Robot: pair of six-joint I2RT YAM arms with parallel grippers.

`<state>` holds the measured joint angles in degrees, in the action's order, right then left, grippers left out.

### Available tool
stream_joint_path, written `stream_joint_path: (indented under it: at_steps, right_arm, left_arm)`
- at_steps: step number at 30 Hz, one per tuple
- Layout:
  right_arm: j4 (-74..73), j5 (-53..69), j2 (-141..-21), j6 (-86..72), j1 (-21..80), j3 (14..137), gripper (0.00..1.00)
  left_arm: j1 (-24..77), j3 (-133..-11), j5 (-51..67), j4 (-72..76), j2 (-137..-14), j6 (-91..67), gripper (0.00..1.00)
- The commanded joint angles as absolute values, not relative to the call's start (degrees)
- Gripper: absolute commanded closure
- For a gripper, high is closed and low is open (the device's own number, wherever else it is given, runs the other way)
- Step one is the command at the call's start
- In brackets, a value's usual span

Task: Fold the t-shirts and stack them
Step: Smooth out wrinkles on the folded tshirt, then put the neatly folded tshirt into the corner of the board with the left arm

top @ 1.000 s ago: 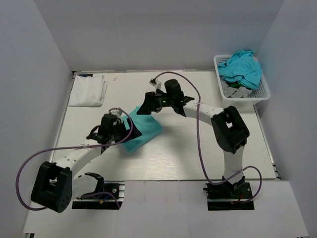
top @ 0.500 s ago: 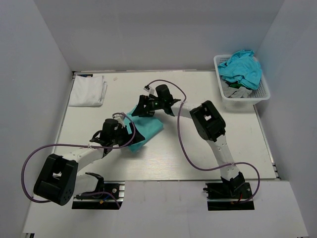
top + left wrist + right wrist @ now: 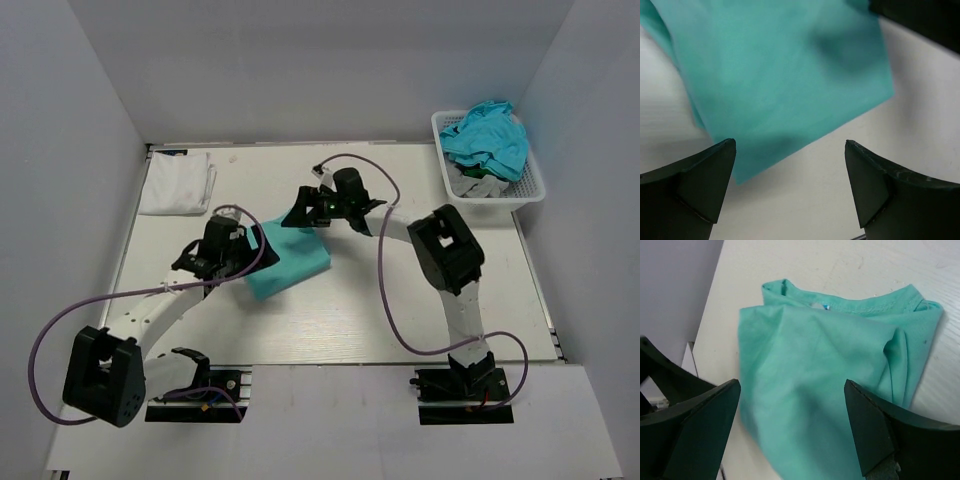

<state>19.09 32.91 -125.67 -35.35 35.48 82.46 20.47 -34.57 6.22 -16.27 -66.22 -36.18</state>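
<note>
- Four soft cloth t-shirts are in view. All look light and limp and would sag if lifted, so each is best pinched at a hem or a folded edge.
- Well to the left of and behind the mint-green folded cotton t-shirt point(image 3: 290, 262) lies a white folded t-shirt point(image 3: 177, 182), probably the base of the stack.
- The left gripper point(image 3: 790, 150) hangs over the mint shirt's left edge with its fingers spread, holding nothing.
- The mint shirt lies flat, its collar seam along one edge.
- The right gripper point(image 3: 791, 390) hovers at the shirt's back edge, fingers apart and empty.
- Far to its right, a white plastic lattice basket point(image 3: 500, 199) holds a crumpled turquoise-blue t-shirt point(image 3: 488, 135) and a grey t-shirt point(image 3: 475, 185).
- Between the basket and the mint shirt, the bare pale tabletop point(image 3: 400, 300) leaves room for sliding.
</note>
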Motion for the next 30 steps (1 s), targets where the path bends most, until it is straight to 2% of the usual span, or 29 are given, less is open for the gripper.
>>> stream_joint_path:
  at_steps: [1,10,16,21,23,30]
  right_arm:
    - [19.07,30.24,-112.81,-29.36,34.89,79.12,0.1]
    - [14.6,19.09,-93.26,-23.04,35.07,66.81,0.1]
    - [9.24,10.9,-83.95,-20.83,34.72,61.79,0.1]
    - [6.07,8.88,-80.52,-18.99,34.19,61.18,0.1]
    - [5.71,8.0,-79.81,-18.81,33.75,60.74,0.1]
    - [5.01,4.49,-75.15,-17.58,32.96,58.18,0.1]
  left_arm:
    - [19.7,-45.14,-4.55,-27.23,-63.72,-35.42,0.0]
    - [19.69,-55.97,-11.33,-39.8,-75.67,-38.04,0.0]
    - [19.69,-51.86,-9.67,-35.61,-76.29,-40.86,0.0]
    - [19.16,-48.96,-10.46,-31.03,-81.45,-40.34,0.03]
    - [19.16,-50.53,-10.99,-31.03,-84.45,-40.34,0.09]
    - [19.16,-53.88,-9.67,-30.83,-93.95,-40.34,0.17]
